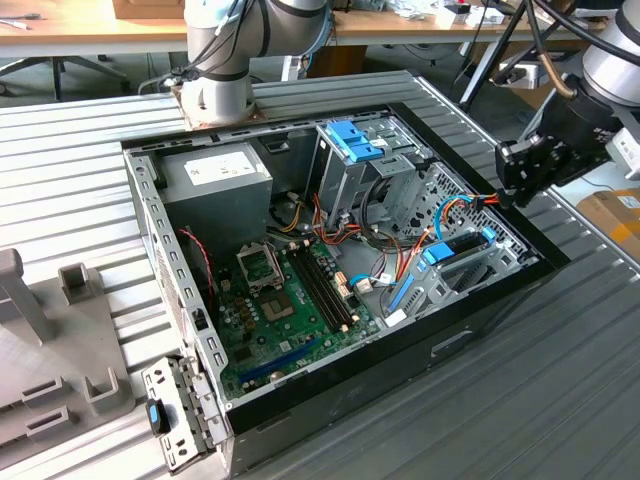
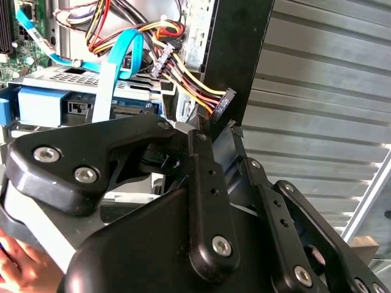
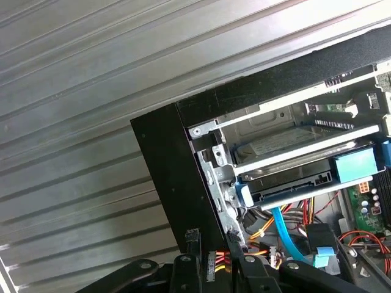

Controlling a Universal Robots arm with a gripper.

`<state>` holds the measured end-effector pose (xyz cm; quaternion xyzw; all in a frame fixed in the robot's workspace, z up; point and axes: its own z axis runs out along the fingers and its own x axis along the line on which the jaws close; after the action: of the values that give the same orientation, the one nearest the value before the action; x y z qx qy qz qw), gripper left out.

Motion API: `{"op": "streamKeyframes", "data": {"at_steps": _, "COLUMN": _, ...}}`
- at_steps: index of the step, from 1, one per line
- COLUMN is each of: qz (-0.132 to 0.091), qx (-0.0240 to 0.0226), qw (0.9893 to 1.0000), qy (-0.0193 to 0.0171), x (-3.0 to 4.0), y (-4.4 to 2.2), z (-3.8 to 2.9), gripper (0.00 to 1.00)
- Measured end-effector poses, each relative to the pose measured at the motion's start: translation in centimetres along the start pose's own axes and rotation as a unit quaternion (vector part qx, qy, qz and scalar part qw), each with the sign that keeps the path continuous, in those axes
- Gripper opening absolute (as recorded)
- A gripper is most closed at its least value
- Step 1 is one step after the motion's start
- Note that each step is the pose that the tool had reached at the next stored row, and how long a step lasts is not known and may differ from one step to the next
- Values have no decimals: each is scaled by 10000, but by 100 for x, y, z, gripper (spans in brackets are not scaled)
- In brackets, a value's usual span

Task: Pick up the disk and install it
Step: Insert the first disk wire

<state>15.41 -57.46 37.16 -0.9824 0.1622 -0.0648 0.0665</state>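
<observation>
The disk (image 1: 462, 243), black with blue rails, lies in the lower bay at the open computer case's near right corner; both wrist views show it end-on (image 2: 40, 104) (image 3: 287, 176). My gripper (image 1: 503, 190) hangs just outside the case's right wall (image 1: 535, 255), above and to the exterior view's right of the disk. In both wrist views its black fingertips (image 2: 200, 135) stand a little apart, close to a black cable connector (image 2: 223, 104) (image 3: 193, 237). Yellow, red and orange wires run from that connector over the wall and back into the case. The gripper (image 2: 219, 131) (image 3: 214, 259) is not touching the disk.
A tall grey cage with a blue latch (image 1: 350, 140) stands behind the disk bay. Light-blue cables (image 2: 113, 67) loop over the bay. The motherboard (image 1: 290, 290) and power supply (image 1: 215, 175) fill the case's left. The arm's base (image 1: 215, 70) stands behind, and a grey fixture (image 1: 50, 330) sits far left.
</observation>
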Motion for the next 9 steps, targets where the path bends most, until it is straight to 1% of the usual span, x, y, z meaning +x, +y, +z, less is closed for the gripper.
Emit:
{"op": "streamKeyframes", "data": {"at_steps": 3, "qz": 78, "qx": -9, "qw": 10000, "qy": 12, "x": -10, "y": -21, "z": 16, "gripper": 29}}
{"op": "streamKeyframes", "data": {"at_steps": 6, "qz": 103, "qx": -12, "qw": 9999, "qy": 16, "x": -15, "y": -65, "z": 24, "gripper": 29}}
{"op": "streamKeyframes", "data": {"at_steps": 9, "qz": 105, "qx": -12, "qw": 9999, "qy": 16, "x": 34, "y": -83, "z": 33, "gripper": 29}}
